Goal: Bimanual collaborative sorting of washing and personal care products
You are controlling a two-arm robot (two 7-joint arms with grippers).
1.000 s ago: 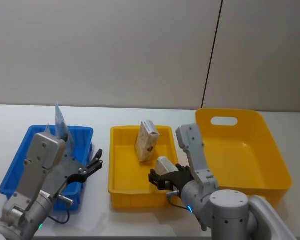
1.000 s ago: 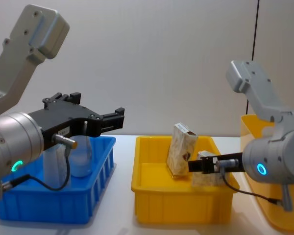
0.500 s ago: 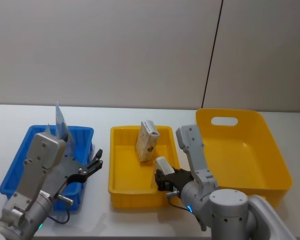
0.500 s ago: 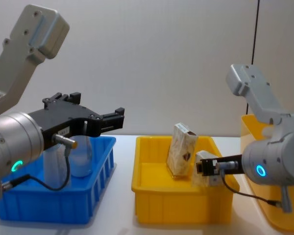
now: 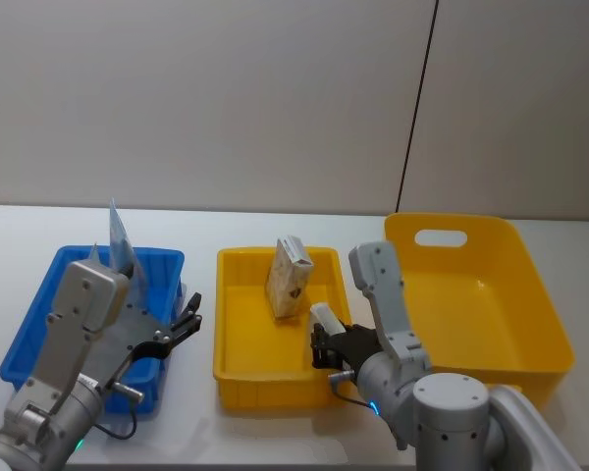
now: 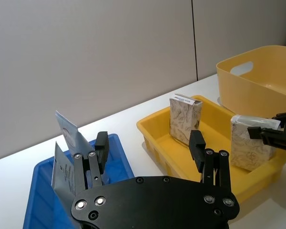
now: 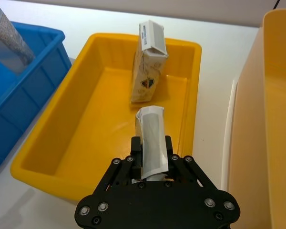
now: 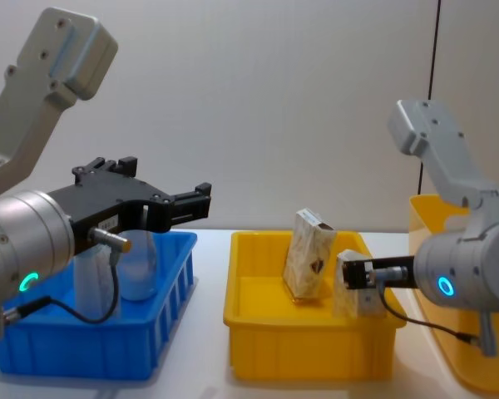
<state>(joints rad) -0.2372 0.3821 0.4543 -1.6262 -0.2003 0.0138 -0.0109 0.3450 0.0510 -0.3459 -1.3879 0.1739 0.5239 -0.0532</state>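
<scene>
A beige patterned packet (image 5: 288, 278) stands upright in the small yellow tray (image 5: 238, 378), toward its back; it also shows as the packet (image 7: 148, 81) and the packet (image 8: 309, 266). My right gripper (image 5: 326, 345) is shut on a second beige packet (image 5: 325, 320), holding it upright inside the tray's right near corner; the same gripper (image 7: 151, 144) clamps that packet (image 7: 151, 133). My left gripper (image 5: 190, 316) hangs open and holds nothing, above the blue bin's (image 5: 29, 334) right edge. A clear bluish pouch (image 5: 119, 238) leans up in the blue bin.
A large yellow bin (image 5: 501, 324) with a handle slot stands right of the tray, close to my right arm. The three containers sit side by side on a white table (image 5: 201, 432), with a grey wall behind.
My right gripper has carried its packet a little to the right and turned it more upright in the tray. The left arm has not moved.
</scene>
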